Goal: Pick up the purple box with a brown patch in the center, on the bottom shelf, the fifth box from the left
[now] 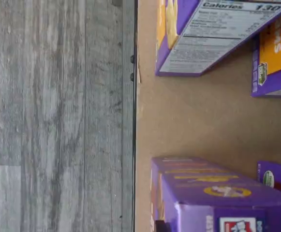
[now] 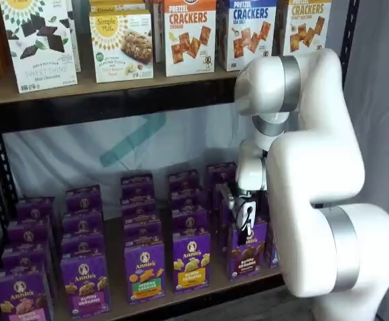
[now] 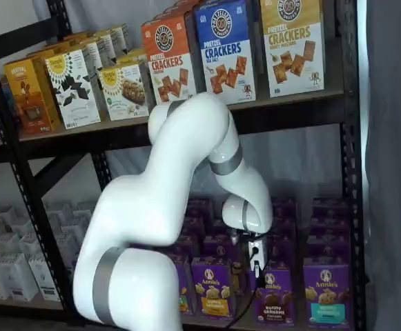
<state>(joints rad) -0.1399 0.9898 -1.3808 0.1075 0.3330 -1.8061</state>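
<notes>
Although my gripper (image 2: 247, 221) hangs just above the purple box (image 2: 247, 251) at the bottom shelf's (image 2: 201, 291) front edge, I cannot tell whether it grasps it; a shallow pinch could slip, toppling neighbouring cartons.

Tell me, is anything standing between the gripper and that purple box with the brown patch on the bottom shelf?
Nothing visible does. In both shelf views the gripper hangs right at the top of the purple box, which stands in the front row of the bottom shelf. Whether the fingers already hold it cannot be told.
</notes>
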